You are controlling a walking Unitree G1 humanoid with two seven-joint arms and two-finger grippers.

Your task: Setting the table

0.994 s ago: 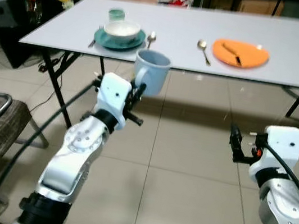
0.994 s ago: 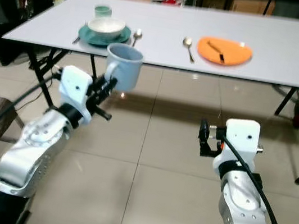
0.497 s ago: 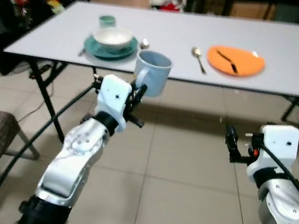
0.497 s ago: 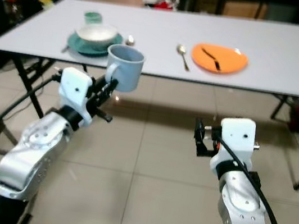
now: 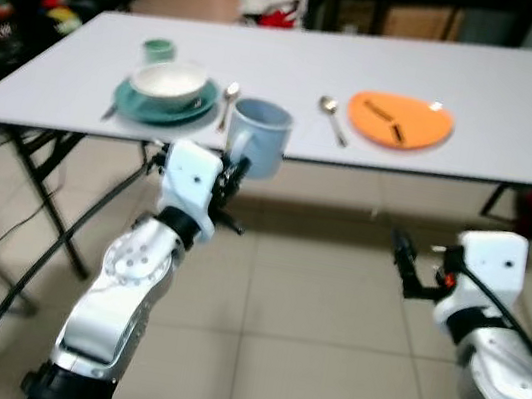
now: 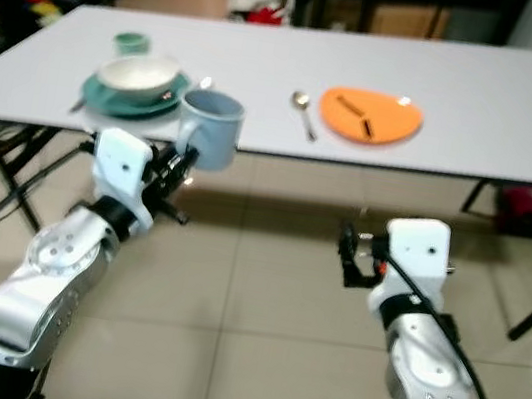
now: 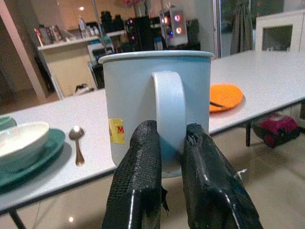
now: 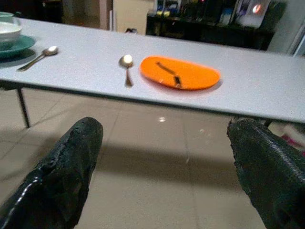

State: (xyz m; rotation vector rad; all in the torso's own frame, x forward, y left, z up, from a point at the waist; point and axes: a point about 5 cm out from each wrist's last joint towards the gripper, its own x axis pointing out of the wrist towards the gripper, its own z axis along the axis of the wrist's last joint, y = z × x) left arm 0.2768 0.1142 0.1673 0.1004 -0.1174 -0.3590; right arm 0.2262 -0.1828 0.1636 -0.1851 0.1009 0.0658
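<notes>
You have walked closer, so the white table [image 5: 523, 109] now fills the upper frame, with the blue mug [image 5: 258, 137], pinched by its handle in the left gripper [image 5: 227, 175], reaching its near edge for placing, while the right gripper [image 5: 401, 256] hangs spread.

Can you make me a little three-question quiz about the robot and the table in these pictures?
1. True or false: the left gripper holds the blue mug by its handle.
2. Which plate has a dark thing lying on it: A. the green one, B. the orange one, C. a red one?
3. Fill the gap: the white bowl sits on a ____ plate.

Key: 1 true. 2 B. 3 green. The right gripper is open and holds nothing.
</notes>
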